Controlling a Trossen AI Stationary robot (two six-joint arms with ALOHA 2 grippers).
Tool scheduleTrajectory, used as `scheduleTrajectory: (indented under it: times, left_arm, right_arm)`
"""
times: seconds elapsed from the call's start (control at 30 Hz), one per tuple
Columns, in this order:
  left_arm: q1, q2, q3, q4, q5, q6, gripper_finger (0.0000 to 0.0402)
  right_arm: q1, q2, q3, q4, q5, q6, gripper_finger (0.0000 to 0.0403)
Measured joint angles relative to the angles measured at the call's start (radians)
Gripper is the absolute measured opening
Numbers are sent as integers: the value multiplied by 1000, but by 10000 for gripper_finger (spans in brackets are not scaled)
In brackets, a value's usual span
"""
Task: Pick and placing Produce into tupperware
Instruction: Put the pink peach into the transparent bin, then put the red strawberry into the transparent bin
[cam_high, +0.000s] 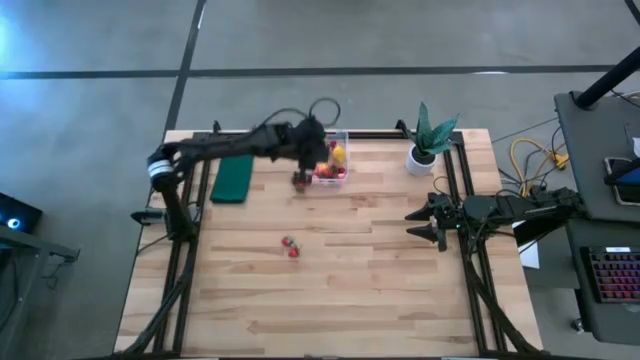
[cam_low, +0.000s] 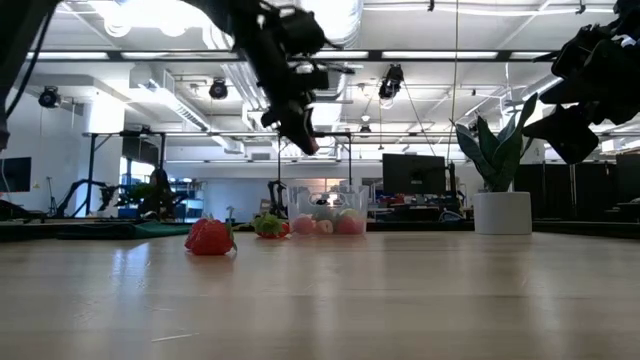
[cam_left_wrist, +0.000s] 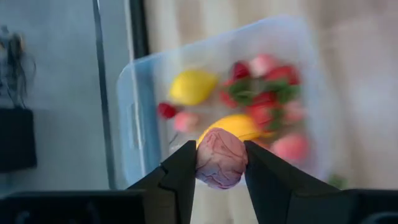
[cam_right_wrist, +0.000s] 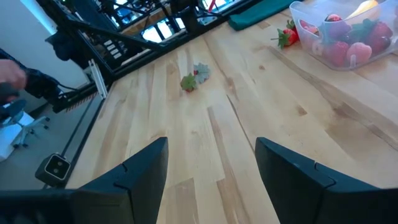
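Note:
The clear tupperware (cam_high: 333, 160) stands near the table's far edge and holds a lemon (cam_left_wrist: 193, 86), a banana (cam_left_wrist: 239, 124) and several red and pink strawberries (cam_left_wrist: 267, 99). My left gripper (cam_left_wrist: 221, 155) hovers above the box's left end, shut on a pink fruit (cam_left_wrist: 221, 158). One strawberry (cam_high: 298, 180) lies on the table just beside the box. Another strawberry (cam_high: 290, 247) lies near the table's middle, also seen as the strawberry (cam_right_wrist: 194, 78) ahead of my right gripper. My right gripper (cam_right_wrist: 211, 168) waits open at the table's right edge (cam_high: 440, 222). My left gripper pinches the pink fruit (cam_left_wrist: 219, 163) between its two fingers, one finger on each side of it. The fingers (cam_low: 300, 125) come from above, slanting down. The fruit (cam_low: 313, 147) is lifted clear, high above the tupperware (cam_low: 325, 215).
A dark green pad (cam_high: 232, 178) lies left of the box. A white pot with a green plant (cam_high: 425, 150) stands at the far right corner. A black metal frame (cam_high: 190, 250) runs along the table's sides. Bare wood fills the near half.

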Motion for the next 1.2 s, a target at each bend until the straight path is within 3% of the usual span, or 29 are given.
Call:
scheduleTrajectory:
  times: [0.13,0.33,0.43,0.53,0.67,0.77,0.9,1.03,1.2]
  left_arm:
    - [64,91,86,-4,48,-32,105]
    - [68,218,210,-19,78,-155,115]
    - [67,260,255,-79,75,-177,146]
    - [71,289,281,-143,58,-300,188]
    - [72,293,286,-234,-25,-406,244]
    - [56,268,285,-311,-87,-407,271]
    - [1,171,279,-419,-50,-422,282]
    - [-75,52,232,-437,42,-542,283]
    - [-190,-104,124,-452,56,-757,283]
  right_arm:
    - [0,-1,0,0,0,0,233]
    - [0,-1,0,-2,0,0,233]
    - [0,-1,0,0,0,0,233]
    - [0,0,0,1,0,0,233]
    - [0,0,0,0,0,0,233]
    - [0,0,0,0,0,0,233]
    - [0,0,0,0,0,0,233]
    - [0,-1,0,-1,0,0,233]
    - [0,0,0,-1,0,0,233]
